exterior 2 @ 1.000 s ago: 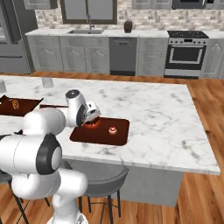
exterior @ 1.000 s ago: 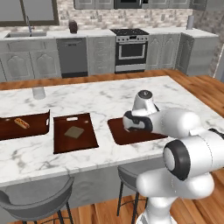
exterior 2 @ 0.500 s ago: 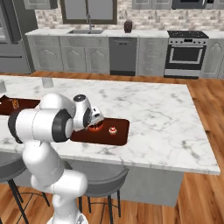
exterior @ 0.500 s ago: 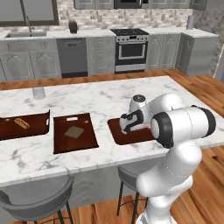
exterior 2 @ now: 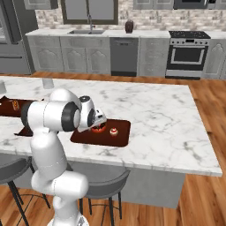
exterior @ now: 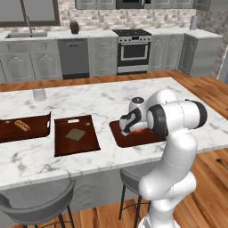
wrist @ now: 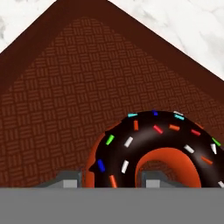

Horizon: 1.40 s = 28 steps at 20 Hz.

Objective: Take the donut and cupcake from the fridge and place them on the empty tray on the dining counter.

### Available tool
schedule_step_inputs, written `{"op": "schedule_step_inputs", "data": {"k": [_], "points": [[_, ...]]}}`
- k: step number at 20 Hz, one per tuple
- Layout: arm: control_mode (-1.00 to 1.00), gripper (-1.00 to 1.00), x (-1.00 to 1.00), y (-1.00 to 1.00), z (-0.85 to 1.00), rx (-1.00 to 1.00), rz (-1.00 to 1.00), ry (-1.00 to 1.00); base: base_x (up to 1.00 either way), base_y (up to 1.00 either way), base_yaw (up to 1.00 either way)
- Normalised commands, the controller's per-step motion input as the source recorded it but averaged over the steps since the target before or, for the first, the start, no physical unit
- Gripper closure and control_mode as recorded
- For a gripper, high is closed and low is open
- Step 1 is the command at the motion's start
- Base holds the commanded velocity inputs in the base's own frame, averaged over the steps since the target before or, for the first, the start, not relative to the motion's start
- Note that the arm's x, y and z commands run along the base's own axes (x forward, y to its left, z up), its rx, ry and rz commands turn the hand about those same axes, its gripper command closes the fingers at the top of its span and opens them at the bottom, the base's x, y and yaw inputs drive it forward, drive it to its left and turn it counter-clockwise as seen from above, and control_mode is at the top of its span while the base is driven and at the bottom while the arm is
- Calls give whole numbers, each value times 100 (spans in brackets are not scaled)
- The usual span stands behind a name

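The end effector (wrist: 109,177) sits low over the tray (exterior 2: 119,132), its fingers (wrist: 70,177) straddling one side of the donut's (wrist: 153,144) ring; whether they clench it or have let go cannot be told. The donut lies flat on the tray's woven surface. The cupcake (exterior 2: 114,131) stands upright on the same tray, just beside the donut. The tray rests on the marble table (exterior 2: 159,110), near its front edge.
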Motion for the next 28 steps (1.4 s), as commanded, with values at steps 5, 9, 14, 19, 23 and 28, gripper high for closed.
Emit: {"op": "schedule_step_inputs", "data": {"k": [5,9,14,19,23,28], "points": [[-100,-100,0,9,0,0,0,1,0,0,0],[-100,-100,-3,8,22,0,0,0,0,0,0],[-100,-100,-59,-10,88,0,0,-7,0,0,0],[-100,-100,-97,-26,84,0,0,-14,0,0,0],[-100,-100,-100,-37,97,6,0,-21,0,0,0],[-100,-100,-100,-30,98,18,0,-33,0,0,0]]}}
